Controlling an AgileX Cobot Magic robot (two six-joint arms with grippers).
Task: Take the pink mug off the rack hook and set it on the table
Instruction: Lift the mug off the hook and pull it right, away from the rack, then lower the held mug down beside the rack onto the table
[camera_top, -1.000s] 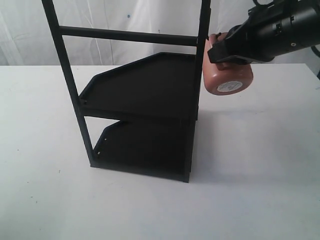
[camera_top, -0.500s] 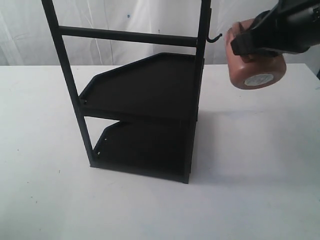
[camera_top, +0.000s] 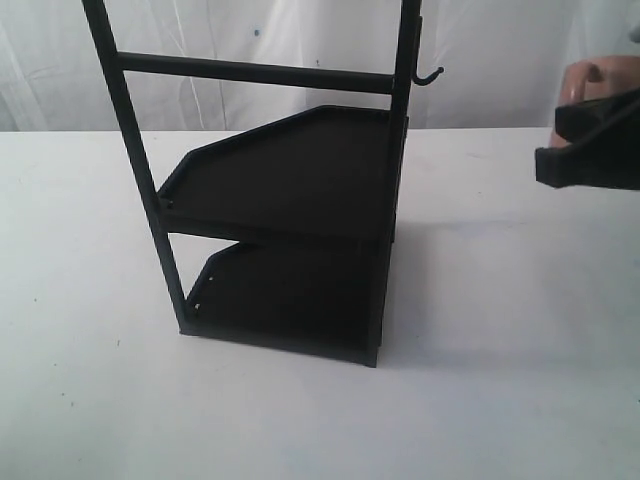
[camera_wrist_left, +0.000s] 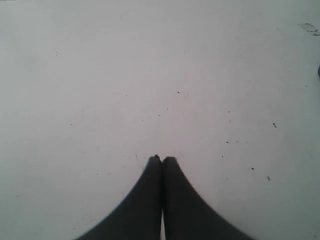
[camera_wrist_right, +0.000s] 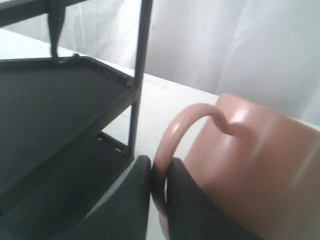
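Note:
The pink mug (camera_wrist_right: 260, 165) hangs in the air off the rack, my right gripper (camera_wrist_right: 159, 172) shut on its loop handle (camera_wrist_right: 172, 132). In the exterior view only the mug's top (camera_top: 592, 80) peeks above the black gripper (camera_top: 590, 150) at the right edge. The bare rack hook (camera_top: 430, 74) sticks out from the right post of the black rack (camera_top: 290, 180), well left of the mug. The white table (camera_top: 500, 380) lies below. My left gripper (camera_wrist_left: 162, 159) is shut with nothing in it, over bare tabletop.
The rack's two tray shelves (camera_top: 300, 290) and its posts stand mid-table, seen close beside the mug in the right wrist view (camera_wrist_right: 60, 100). A white curtain (camera_top: 250, 30) hangs behind the table.
My right gripper has carried the mug off the hook and to the right, almost out of the exterior view. The hook is now bare.

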